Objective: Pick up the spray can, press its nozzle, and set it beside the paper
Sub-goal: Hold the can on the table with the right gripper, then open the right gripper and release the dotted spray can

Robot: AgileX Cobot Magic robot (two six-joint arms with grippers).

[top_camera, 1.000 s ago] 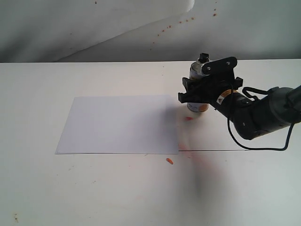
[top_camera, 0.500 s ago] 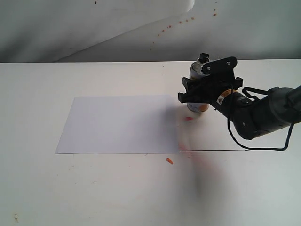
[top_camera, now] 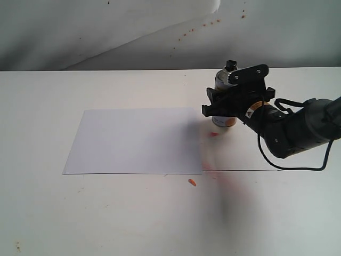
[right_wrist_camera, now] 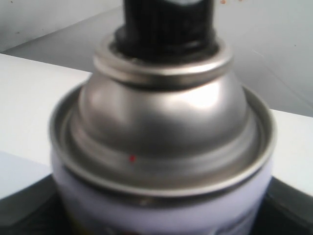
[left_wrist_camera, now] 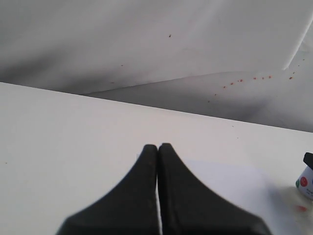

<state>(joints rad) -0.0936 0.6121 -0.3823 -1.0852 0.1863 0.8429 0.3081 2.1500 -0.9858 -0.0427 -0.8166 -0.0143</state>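
Observation:
The spray can (top_camera: 224,121) stands upright on the white table just right of the paper (top_camera: 136,140), its black nozzle (top_camera: 230,65) on top. My right gripper (top_camera: 237,101) is shut on the can's body from the right side. The right wrist view is filled by the can's metal shoulder (right_wrist_camera: 161,122) and the nozzle (right_wrist_camera: 168,22), with the dark fingers (right_wrist_camera: 29,213) at either side of the body. My left gripper (left_wrist_camera: 158,147) is shut on nothing, high over the table, facing the paper (left_wrist_camera: 230,181) and the can (left_wrist_camera: 307,180); it is outside the exterior view.
Orange paint spots (top_camera: 192,182) lie on the table by the paper's right corner, and one more (top_camera: 213,134) lies at the can's foot. A thin dark line (top_camera: 240,170) runs right from the paper. A speckled white backdrop (top_camera: 160,32) rises behind the table.

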